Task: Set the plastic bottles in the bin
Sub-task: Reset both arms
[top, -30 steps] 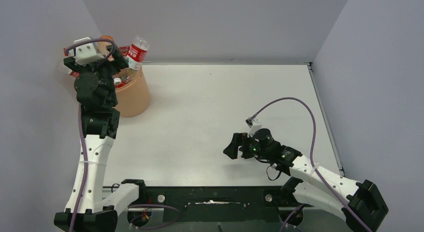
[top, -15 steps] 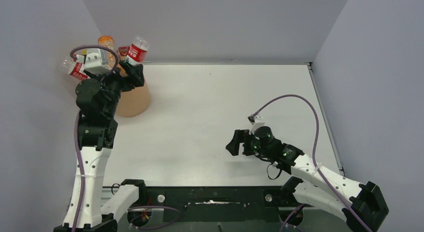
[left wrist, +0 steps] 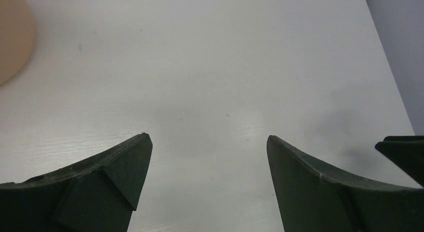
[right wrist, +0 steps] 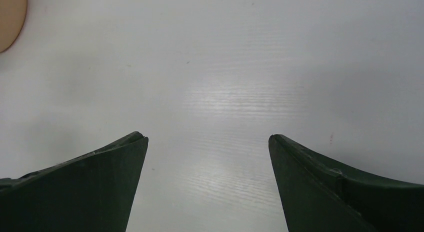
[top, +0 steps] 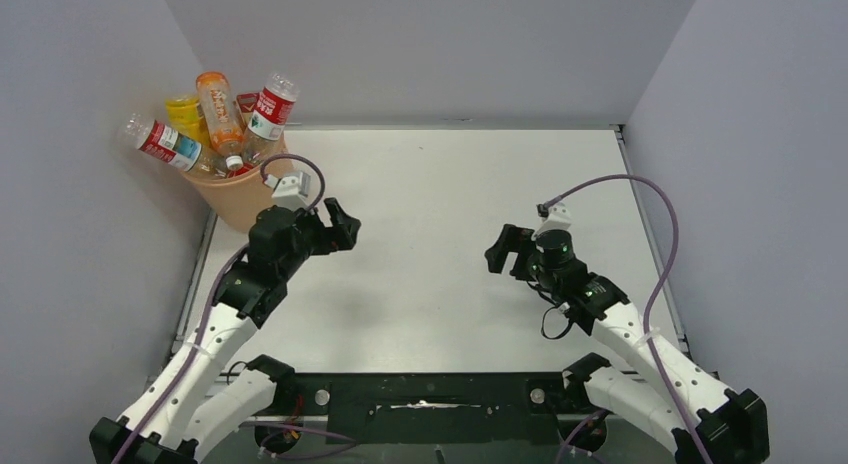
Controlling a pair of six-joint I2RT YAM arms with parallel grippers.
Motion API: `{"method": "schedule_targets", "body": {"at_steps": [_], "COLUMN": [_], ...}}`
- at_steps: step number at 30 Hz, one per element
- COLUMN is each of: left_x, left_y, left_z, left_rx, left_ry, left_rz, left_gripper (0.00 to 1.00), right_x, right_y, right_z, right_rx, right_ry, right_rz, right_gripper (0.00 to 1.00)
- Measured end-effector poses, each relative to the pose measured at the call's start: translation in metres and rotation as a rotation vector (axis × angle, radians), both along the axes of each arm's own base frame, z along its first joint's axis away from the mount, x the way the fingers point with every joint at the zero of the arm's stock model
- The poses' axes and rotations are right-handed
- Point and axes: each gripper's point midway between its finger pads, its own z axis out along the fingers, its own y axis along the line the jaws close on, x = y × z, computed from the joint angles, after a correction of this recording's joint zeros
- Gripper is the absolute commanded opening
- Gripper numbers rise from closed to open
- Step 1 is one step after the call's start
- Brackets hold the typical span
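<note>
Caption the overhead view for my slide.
Bottles heaped in the bin; left gripper and right gripper open, empty, above the table.

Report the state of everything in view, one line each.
plastic bottles: piled in the bin, tops sticking out above its rim
bin: upright, filled with bottles
left gripper: open, holding nothing
right gripper: open, holding nothing

Bright, even light from above leaves only faint grey shadows on my white desk (top: 450, 184), with a pale sheen in the right wrist view ahead of my dark, near-featureless fingers (right wrist: 90, 187).
</note>
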Motion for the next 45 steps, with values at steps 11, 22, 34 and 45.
{"method": "schedule_targets", "body": {"at_steps": [11,22,34,45], "left_x": [0.012,0.035,0.067,0.069], "left_y": [-0.011,0.037,0.105,0.134], "left_z": [-0.093,-0.124,-0.122,-0.155], "left_rx": [0.163,0.327,0.382,0.499], "left_ry": [0.122,0.142,0.088,0.080], "left_rz": [0.080,0.251,0.436,0.471], "left_gripper": [0.86,0.86,0.86,0.89], "right_x": [0.022,0.033,0.041,0.053], "right_y": [-0.075,-0.147,-0.200,-0.233], "right_z": [-0.012,-0.023,-0.032,-0.045], "right_rx": [-0.076,-0.212,-0.278,-0.350], "right_ry": [-0.062,-0.172,-0.198,-0.208], "right_rz": [-0.243,-0.465,-0.629,-0.743], "right_gripper": [0.98,0.98,0.98,0.98]}}
